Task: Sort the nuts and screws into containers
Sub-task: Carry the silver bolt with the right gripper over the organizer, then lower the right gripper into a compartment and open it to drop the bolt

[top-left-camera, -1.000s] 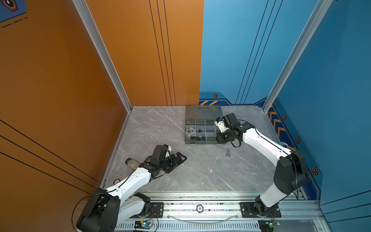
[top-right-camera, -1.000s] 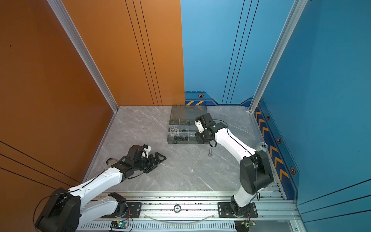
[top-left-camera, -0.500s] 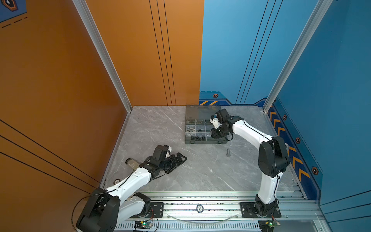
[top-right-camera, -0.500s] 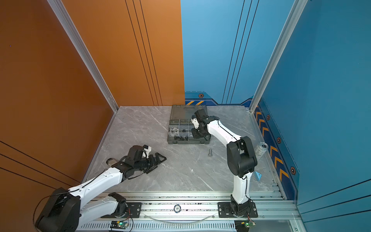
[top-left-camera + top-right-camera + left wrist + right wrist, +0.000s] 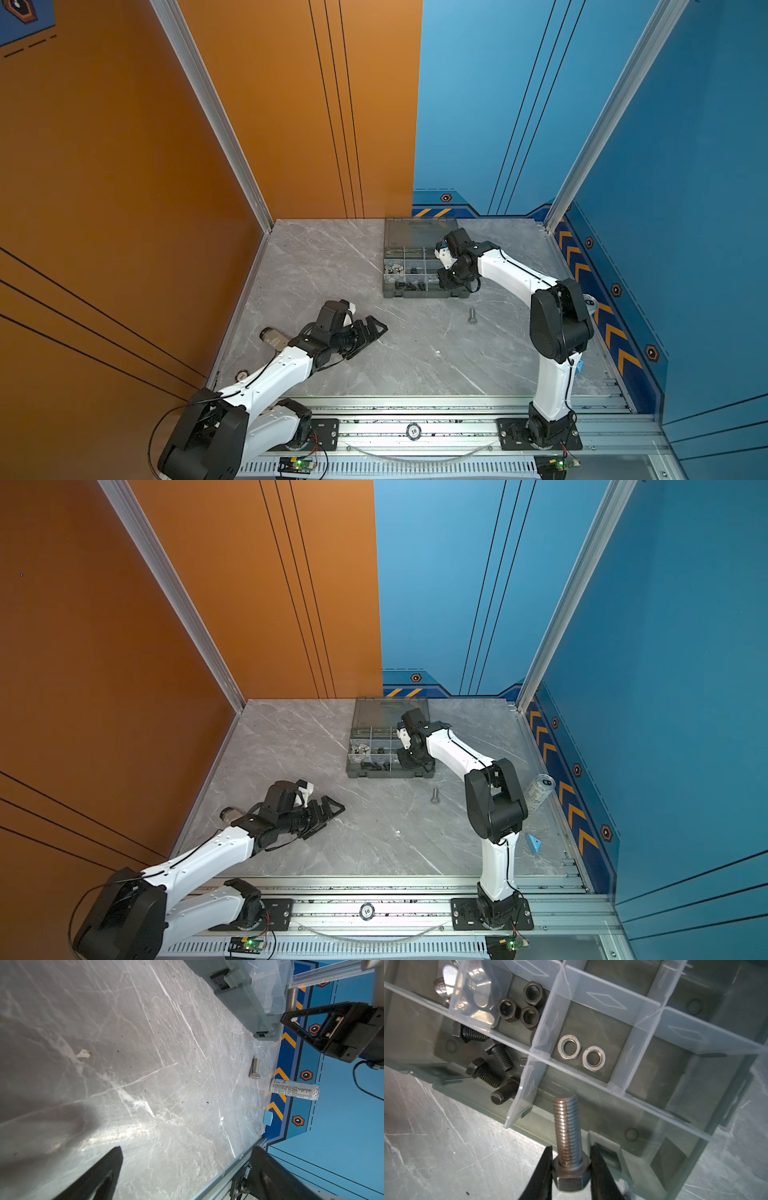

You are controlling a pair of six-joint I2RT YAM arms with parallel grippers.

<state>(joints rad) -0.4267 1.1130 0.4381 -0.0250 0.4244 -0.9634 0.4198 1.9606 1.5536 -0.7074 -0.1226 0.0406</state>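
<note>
While my right hand [image 5: 571, 1159] grips a silver screw [image 5: 566, 1122] over the box [image 5: 643, 1118], left hand [image 5: 368, 337] lies wide open; next I'd release it into an empty compartment.

Smoky grey translucent plastic organizer box [image 5: 419, 293], clear colourless dividers [image 5: 641, 1020]. Inside the box: short matt black hex-head bolts [image 5: 500, 1057]; black hex nuts [image 5: 508, 1009]; bright silver hex nuts [image 5: 561, 1047]; shiny silver wing nuts [image 5: 446, 974]. Above the box's front edge: long silver hex-head bolt [image 5: 566, 1126], threads tinged coppery. In front of the box: second silver hex-head bolt [image 5: 472, 316] on pale grey stone-look tabletop [image 5: 332, 270] with white veining. Right of the box: silver cylindrical drink can [image 5: 539, 792] with fine black print; light blue block [image 5: 533, 842]; dark blue band of orange chevrons [image 5: 581, 268]. Behind the box: orange wall panel [image 5: 291, 124] with thin dark vertical lines, blue wall panel [image 5: 478, 104].
</note>
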